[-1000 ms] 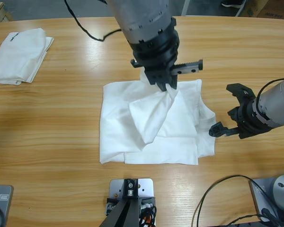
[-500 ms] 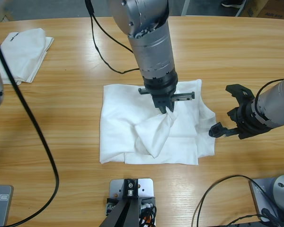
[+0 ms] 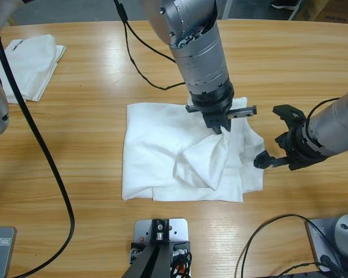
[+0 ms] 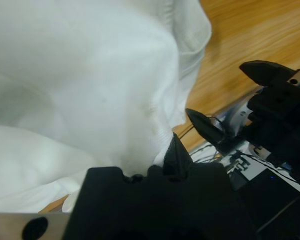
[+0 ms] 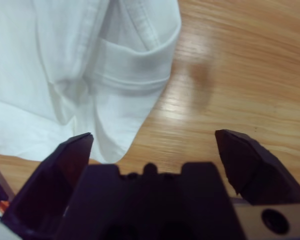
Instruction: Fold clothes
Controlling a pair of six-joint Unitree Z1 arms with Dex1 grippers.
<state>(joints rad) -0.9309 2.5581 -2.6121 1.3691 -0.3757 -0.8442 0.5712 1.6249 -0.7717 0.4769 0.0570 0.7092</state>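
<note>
While my left gripper (image 3: pixel 223 128) pinches a raised fold of the T-shirt (image 3: pixel 156 156) mid-table, my right gripper (image 3: pixel 276 141) waits with jaws wide and empty, just beside the garment's right sleeve (image 5: pixel 135 70).

- Second T-shirt (image 3: pixel 24 66): folded, far left corner of the table (image 3: pixel 75 174).
- Handling advice: carry the fold low and level; release only once its edges line up.
</note>
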